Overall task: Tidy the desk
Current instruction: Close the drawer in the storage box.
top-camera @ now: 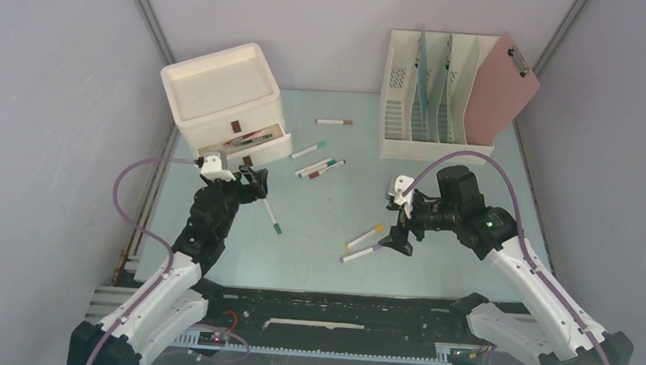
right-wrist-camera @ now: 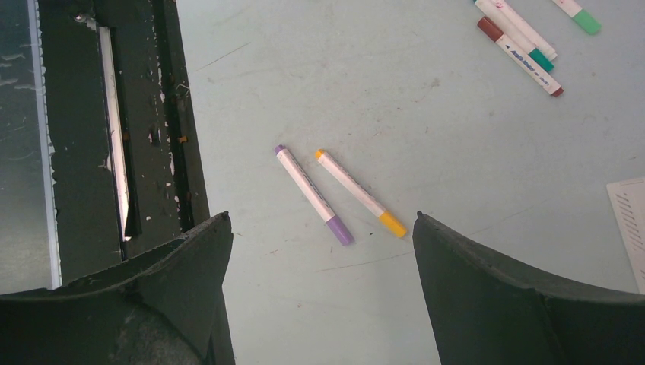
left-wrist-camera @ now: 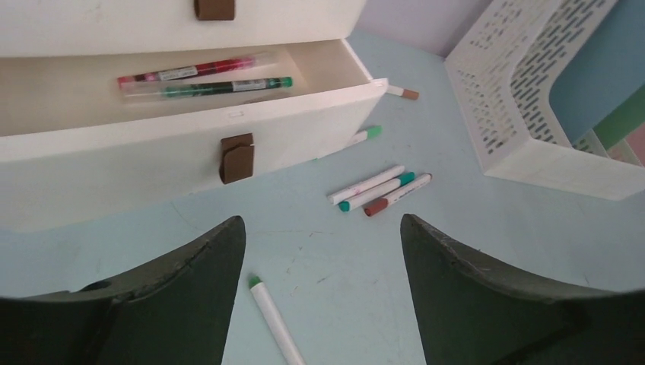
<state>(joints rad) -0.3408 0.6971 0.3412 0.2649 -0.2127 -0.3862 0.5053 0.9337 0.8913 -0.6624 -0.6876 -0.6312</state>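
Your black slotted rail (top-camera: 320,305) fronts the smooth, pale mint-green desk (top-camera: 335,204), which spreads beneath both arms.
Both jaws gape empty: your left gripper (top-camera: 258,183) hangs over a white green-capped marker (top-camera: 272,217), and your right gripper (top-camera: 399,238) over a purple-capped marker (right-wrist-camera: 312,195) and a yellow-capped marker (right-wrist-camera: 360,192).

On the desk (top-camera: 458,275), by position:
- Far left corner: drawer unit (top-camera: 223,92). Its lower drawer (left-wrist-camera: 152,152) is pulled out toward the front, with two pens (left-wrist-camera: 205,76) lying side by side inside.
- Far right corner: file rack (top-camera: 435,88). A clipboard (top-camera: 503,88) leans at its right end.
- Near the far edge, between unit and rack: far marker (top-camera: 334,121).
- Just right of the open drawer: drawer-side marker (top-camera: 309,150).
- Just in front of that, toward the centre: three markers (top-camera: 320,168), bunched together.
- Left of centre, in front of the drawer: left marker (top-camera: 272,216).
- Right of centre, nearer the front edge: marker pair (top-camera: 364,243), side by side.
- Along the front edge: rail (top-camera: 329,306).
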